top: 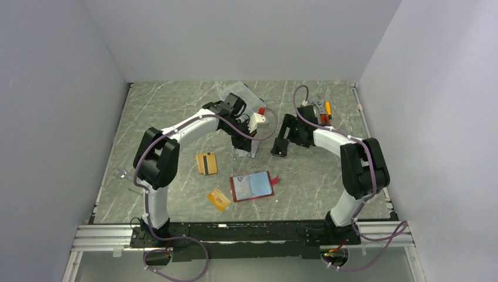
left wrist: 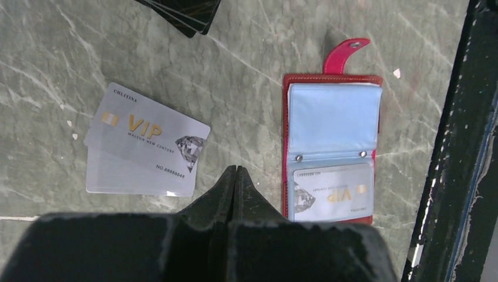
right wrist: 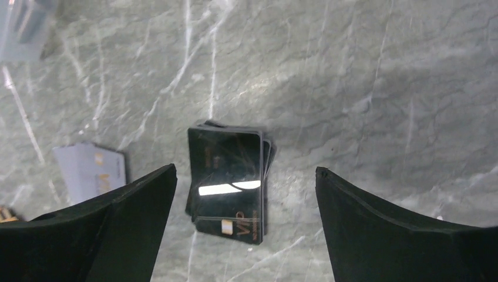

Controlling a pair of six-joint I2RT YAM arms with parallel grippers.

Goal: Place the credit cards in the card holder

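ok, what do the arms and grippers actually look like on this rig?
Both match. The left arm and right arm have white rounded links with chunky black joint housings. A lilac-grey cable loops loosely along each. The left gripper and right gripper are matt black, with wedge-shaped fingers tapering to the tips. The bases share a black plate on an aluminium rail. No markings are legible.

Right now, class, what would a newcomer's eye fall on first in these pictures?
The red card holder lies open, a silver VIP card already in one sleeve. Two more silver cards lie overlapped to its left in the left wrist view. A stack of dark cards sits below the open right end effector.
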